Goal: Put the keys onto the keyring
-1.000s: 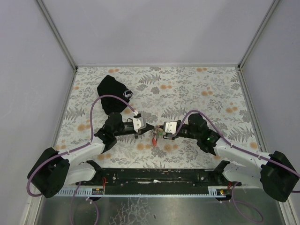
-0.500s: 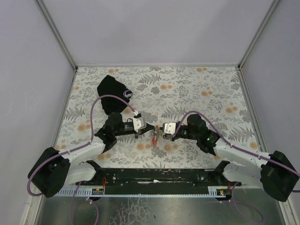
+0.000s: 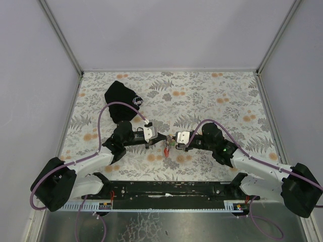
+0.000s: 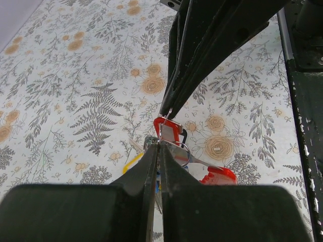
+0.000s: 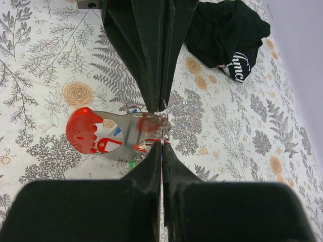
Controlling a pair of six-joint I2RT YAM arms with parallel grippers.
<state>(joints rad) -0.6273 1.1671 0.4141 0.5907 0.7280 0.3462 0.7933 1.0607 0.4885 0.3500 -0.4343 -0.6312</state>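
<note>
Both grippers meet tip to tip over the middle of the floral mat, a little above it. My left gripper (image 3: pixel 162 139) (image 4: pixel 159 144) is shut on the thin wire keyring (image 4: pixel 184 150) (image 5: pixel 165 122). From the ring hang a flat metal fob with a red end (image 5: pixel 83 130) (image 4: pixel 218 175) and keys with yellow (image 4: pixel 132 161) and green (image 5: pixel 132 162) tags. My right gripper (image 3: pixel 172 140) (image 5: pixel 162 144) is shut on the top of a red-tagged key (image 4: pixel 169 130) (image 3: pixel 165 150), right against the ring. The rest of the bunch is partly hidden behind the fingers.
A black cloth pouch with a white logo (image 3: pixel 122 101) (image 5: pixel 229 35) lies at the back left of the mat. Grey walls close the table (image 3: pixel 227 96) in on three sides. Purple cables loop over both arms.
</note>
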